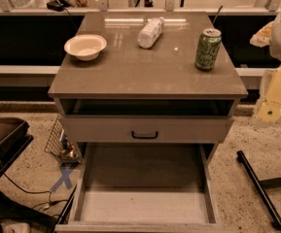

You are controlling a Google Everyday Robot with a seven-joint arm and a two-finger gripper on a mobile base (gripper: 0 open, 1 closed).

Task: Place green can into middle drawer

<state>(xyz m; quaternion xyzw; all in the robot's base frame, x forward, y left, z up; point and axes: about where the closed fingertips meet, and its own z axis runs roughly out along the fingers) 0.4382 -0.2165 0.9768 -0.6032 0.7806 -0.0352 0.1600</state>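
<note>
You've got one cylindrical green can point(207, 49) upright on the glossy top point(145, 69), one shallow flat-floored middle drawer point(145, 205) open below; gripper point(271, 106) at right edge, state unreadable.

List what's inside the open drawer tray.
The middle drawer shows only bare pale floor; its shadowed rear under the cabinet cannot be made out. The green can stands on top; the gripper hangs at right.

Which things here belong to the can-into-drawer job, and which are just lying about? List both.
Job: green can, standing on the cabinet top; middle drawer, pulled open; tool, at the right edge.
Lying about: white bowl; white bottle on its side.
</note>
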